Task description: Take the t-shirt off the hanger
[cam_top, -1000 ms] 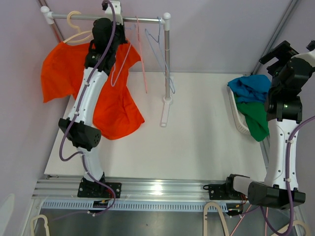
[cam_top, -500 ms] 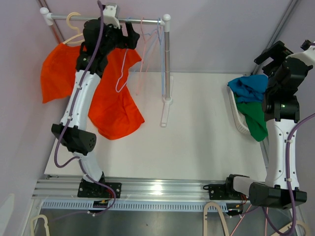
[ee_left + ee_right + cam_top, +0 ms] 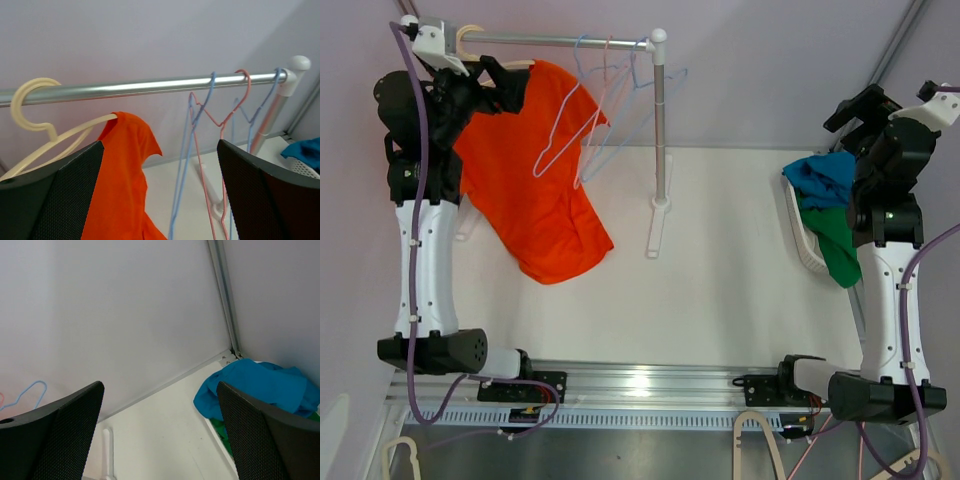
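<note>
The orange t-shirt (image 3: 535, 190) hangs from a cream hanger (image 3: 470, 38) at the left end of the rail (image 3: 560, 42), and its hem lies crumpled on the table. In the left wrist view one shoulder of the t-shirt (image 3: 125, 190) sits on the arm of the hanger (image 3: 30, 107). My left gripper (image 3: 503, 82) is raised by the rail's left end, open, holding nothing; the cloth shows just beyond its gap (image 3: 160, 144). Far right, my right gripper (image 3: 868, 108) hovers open and empty (image 3: 160, 385) above the basket.
Blue and pink wire hangers (image 3: 585, 110) dangle bare on the rail beside the t-shirt. The rack's post (image 3: 661, 120) stands mid-table on a white foot. A white basket (image 3: 800, 235) at the right edge holds blue (image 3: 830, 175) and green clothes (image 3: 840, 245).
My left gripper opened and its arm swung left, off the shirt's front to the rail's left end. The t-shirt now hangs partly hidden behind that arm, and the wire hangers shifted. The right arm barely moved.
</note>
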You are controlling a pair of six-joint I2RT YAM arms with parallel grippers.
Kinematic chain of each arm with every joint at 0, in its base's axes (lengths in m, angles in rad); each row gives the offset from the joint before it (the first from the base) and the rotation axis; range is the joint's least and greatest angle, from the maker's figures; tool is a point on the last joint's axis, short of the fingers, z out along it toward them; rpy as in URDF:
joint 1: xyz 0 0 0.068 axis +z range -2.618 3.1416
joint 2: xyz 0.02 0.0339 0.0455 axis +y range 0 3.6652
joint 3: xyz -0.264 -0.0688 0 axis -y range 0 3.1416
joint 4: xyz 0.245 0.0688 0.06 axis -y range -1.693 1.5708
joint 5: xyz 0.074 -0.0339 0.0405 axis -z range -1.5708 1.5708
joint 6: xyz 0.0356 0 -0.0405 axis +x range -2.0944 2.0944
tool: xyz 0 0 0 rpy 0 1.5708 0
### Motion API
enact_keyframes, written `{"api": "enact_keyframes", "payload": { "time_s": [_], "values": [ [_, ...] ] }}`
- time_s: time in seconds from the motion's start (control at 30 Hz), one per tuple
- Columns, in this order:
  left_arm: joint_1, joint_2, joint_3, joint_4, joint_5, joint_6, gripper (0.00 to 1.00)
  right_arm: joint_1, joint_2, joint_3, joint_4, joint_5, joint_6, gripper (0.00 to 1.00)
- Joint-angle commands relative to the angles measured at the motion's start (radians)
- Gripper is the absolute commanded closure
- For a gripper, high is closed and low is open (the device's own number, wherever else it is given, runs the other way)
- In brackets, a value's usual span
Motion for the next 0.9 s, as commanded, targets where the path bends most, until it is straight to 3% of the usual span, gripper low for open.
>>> {"api": "enact_keyframes", "payload": {
  "time_s": [0.0,0.27,0.4,0.87],
  "values": [
    [0.018,-0.008,-0.051,0.055,-0.075,0.083,0.01,0.030,-0.010,0.006,0.032,-0.004,-0.001,0.01],
    [0.130,0.146,0.038,0.070,-0.077,-0.009,0.01,0.060,-0.009,0.026,0.018,0.056,-0.038,0.01],
    [0.137,0.176,0.044,0.118,-0.126,0.001,0.01,0.060,-0.044,-0.052,0.071,0.062,-0.023,0.00],
    [0.159,0.341,0.127,0.216,-0.166,-0.055,0.00,0.111,-0.017,-0.057,0.091,0.070,-0.038,0.01]
  ]
}}
